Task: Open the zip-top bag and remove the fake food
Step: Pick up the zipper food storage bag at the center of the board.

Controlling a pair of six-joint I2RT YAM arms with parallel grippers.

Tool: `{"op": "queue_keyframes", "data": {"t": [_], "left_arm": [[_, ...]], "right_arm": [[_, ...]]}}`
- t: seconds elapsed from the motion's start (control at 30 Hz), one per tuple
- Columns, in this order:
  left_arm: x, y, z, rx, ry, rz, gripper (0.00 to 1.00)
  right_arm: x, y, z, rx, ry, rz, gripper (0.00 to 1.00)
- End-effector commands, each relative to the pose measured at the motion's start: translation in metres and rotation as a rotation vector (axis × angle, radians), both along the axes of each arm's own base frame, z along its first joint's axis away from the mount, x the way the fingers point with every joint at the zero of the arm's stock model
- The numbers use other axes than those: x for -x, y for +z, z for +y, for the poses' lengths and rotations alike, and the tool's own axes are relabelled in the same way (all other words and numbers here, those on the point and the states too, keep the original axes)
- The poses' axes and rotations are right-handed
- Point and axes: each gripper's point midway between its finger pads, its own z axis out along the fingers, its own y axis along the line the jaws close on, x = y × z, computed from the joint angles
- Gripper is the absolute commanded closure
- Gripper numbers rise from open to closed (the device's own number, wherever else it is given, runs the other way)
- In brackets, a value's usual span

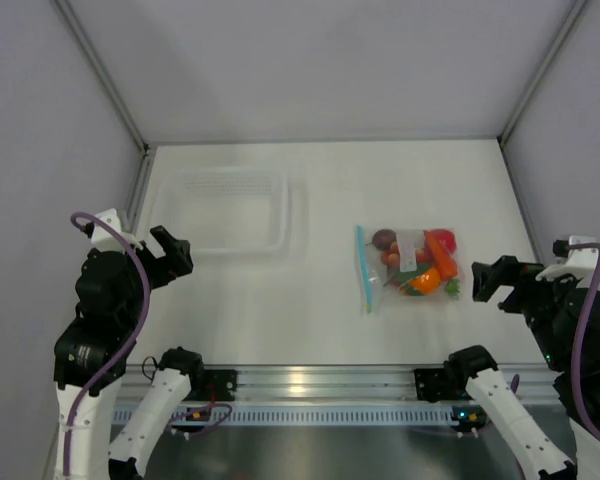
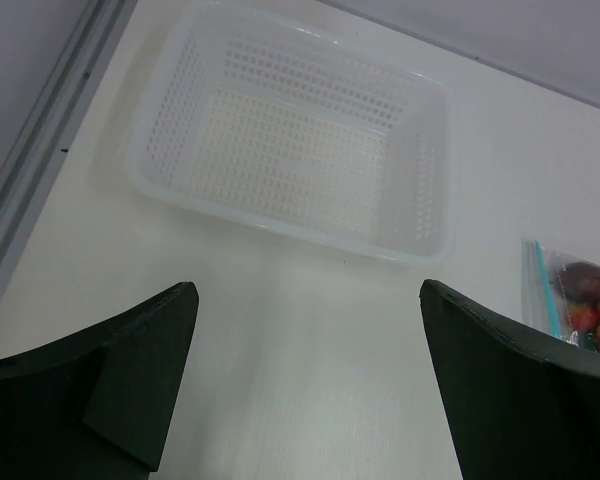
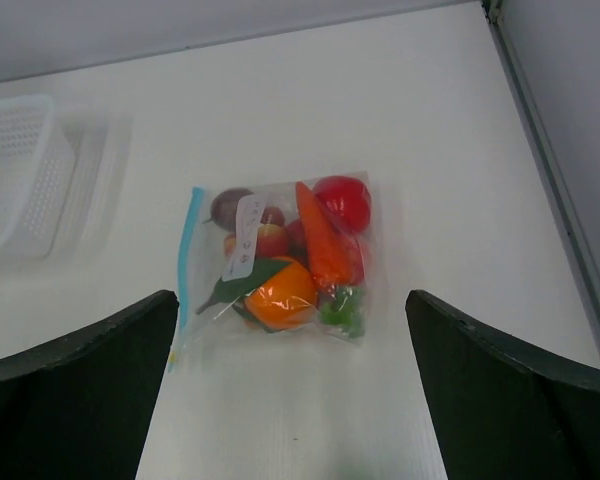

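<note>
Top view
- L arm: the left pincer (image 1: 170, 252) is hanging w/ jaws standing wide, holding nothing, near the basket.
- R arm: the right pincer (image 1: 485, 280) is gaping wide too, empty, just beside the bag's right edge, not touching.
- Bag: the small clear soft-plastic zip-top bag (image 1: 410, 262) is lying flat on the white counter (image 1: 310, 320), right of centre, w/ its teal zip strip (image 1: 364, 270) facing left.
- Basket: the translucent white rectangular plastic basket (image 1: 225, 212) is sitting well apart, far left.

Left wrist
- Basket: in the upper part of the view; rigid, perforated w/ rows of holes, rounded corners, holding nothing.
- Bag: only the zip end is peeking in at right.

Right wrist
- Food: the glossy hard-plastic fake food (image 3: 300, 250) is bunching inside the bag: round orange (image 3: 280, 295), tapered carrot (image 3: 320, 240), red round fruit (image 3: 342, 200), dark purplish piece (image 3: 228, 205).
- Seal: prob. shut; can't tell for sure.
- Step: reaching for the bag, grasp not yet begun.
- How: one pincer should be pinning the food end while the other is pinching a single lip at the strip. The film is looking thin and slippery, so go low and flat.
</note>
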Motion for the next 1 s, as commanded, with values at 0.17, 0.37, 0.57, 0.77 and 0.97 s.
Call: {"op": "queue_keyframes", "data": {"t": [0.17,0.37,0.57,0.77,0.97], "left_arm": [[-0.005,-0.001,0.002,0.022,0.034,-0.01,0.01],[-0.013,-0.008,-0.001,0.054,0.039,-0.012,0.01],[-0.029,-0.033,-0.009,0.075,0.022,-0.011,0.01],[-0.037,-0.058,-0.013,0.082,0.014,0.026,0.01],[-0.039,-0.063,-0.015,0.078,0.004,0.043,0.01]], "right_arm": [[-0.01,-0.008,0.0,0.017,-0.013,0.021,0.0],[-0.031,-0.023,0.033,-0.027,0.12,0.064,0.0],[-0.061,-0.064,0.075,-0.092,0.258,0.242,0.04],[-0.086,-0.092,0.08,-0.053,0.19,0.347,0.18],[-0.097,-0.109,0.122,0.148,0.159,0.378,0.18]]}}
